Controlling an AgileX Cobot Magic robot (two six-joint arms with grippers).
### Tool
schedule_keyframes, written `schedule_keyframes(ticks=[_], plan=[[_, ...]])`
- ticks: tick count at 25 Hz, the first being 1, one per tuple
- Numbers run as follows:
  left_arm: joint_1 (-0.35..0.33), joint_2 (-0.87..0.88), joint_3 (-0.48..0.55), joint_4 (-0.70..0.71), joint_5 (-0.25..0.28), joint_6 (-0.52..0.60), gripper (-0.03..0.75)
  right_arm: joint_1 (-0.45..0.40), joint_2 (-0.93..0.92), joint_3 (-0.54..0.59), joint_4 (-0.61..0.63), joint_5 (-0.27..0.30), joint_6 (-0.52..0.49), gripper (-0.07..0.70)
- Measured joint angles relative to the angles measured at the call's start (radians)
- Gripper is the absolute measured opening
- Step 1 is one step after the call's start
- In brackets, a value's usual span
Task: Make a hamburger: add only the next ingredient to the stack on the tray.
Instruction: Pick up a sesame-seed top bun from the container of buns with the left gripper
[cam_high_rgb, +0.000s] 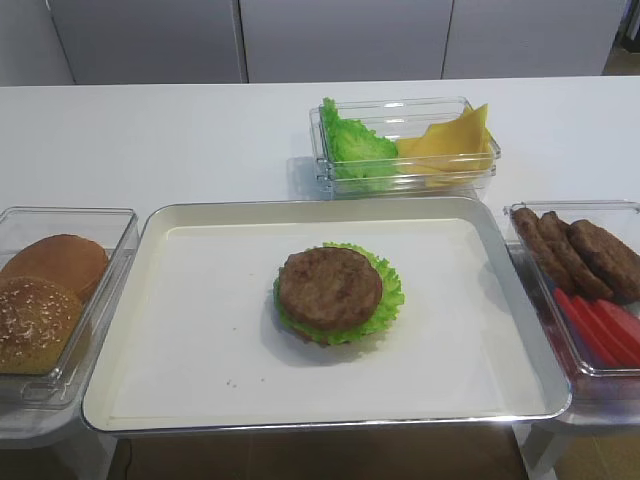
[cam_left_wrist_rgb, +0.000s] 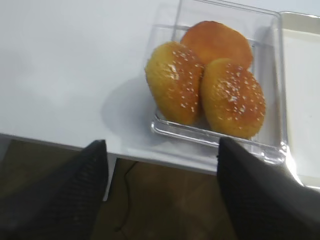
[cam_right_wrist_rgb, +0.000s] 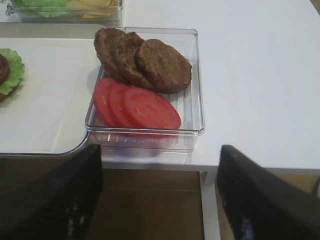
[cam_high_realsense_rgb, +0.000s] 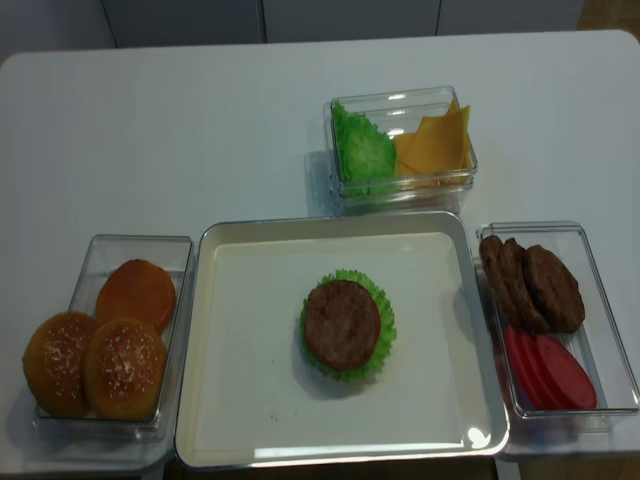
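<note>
1. I am holding the left gripper, jaws spread wide and empty, short of 2 seeded bun tops sitting in their clear box.
2. The patty-and-lettuce stack is waiting mid-tray; the right gripper is gaping too.

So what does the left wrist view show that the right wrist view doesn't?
Only the left wrist view shows two sesame bun tops and a smooth bun in a clear box, with the left end effector open below. Only the right wrist view shows loose patties, tomato slices, the stack at its left edge, and the open right end effector. Both show the tray and white table.
</note>
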Motion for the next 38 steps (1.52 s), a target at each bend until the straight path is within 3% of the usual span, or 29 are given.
schedule_keyframes(ticks=[5,13,17,19,22,26,31,34,38], plan=[[0.0,0.204,-0.073,0.035,-0.044,-0.026,0.503,0.0,0.0,0.0,0.0,0.0,0.0,0.545],[0.0,0.513,-0.152,-0.12,-0.133,-0.028,0.496,0.001,0.0,0.0,0.0,0.0,0.002,0.545],[0.009,0.647,-0.187,-0.147,-0.147,0.019,0.492,0.001,0.0,0.0,0.0,0.0,0.002,0.545],[0.047,0.705,-0.205,-0.181,-0.153,0.035,0.492,0.001,0.0,0.0,0.0,0.0,0.002,0.545],[0.16,0.756,-0.219,-0.282,-0.167,0.106,0.492,0.001,0.0,0.0,0.0,0.0,0.002,0.545],[0.332,0.79,-0.221,-0.448,-0.143,0.3,0.49,0.001,0.0,0.0,0.0,0.0,0.004,0.545],[0.496,0.818,-0.221,-0.527,-0.115,0.517,0.477,0.001,0.0,0.0,0.0,0.0,0.004,0.545],[0.545,0.845,-0.221,-0.561,-0.115,0.628,0.475,0.001,0.0,0.0,0.0,-0.001,0.004,0.545],[0.559,0.922,-0.221,-0.641,-0.115,0.749,0.475,0.001,0.0,0.0,0.0,-0.001,0.004,0.545]])
